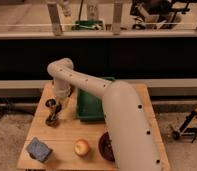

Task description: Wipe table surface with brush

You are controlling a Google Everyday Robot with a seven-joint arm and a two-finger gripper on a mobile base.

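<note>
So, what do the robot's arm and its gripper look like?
The arm is cream-white, made of thick rounded tubular segments with small dark dots along the shell. No cables show. The gripper, over the table surface beside the green tray, looks mostly dark.

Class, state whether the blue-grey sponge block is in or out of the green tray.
Out: the sponge lies on the tan wooden tabletop near its corner; the gripper hangs beside the tray.
</note>
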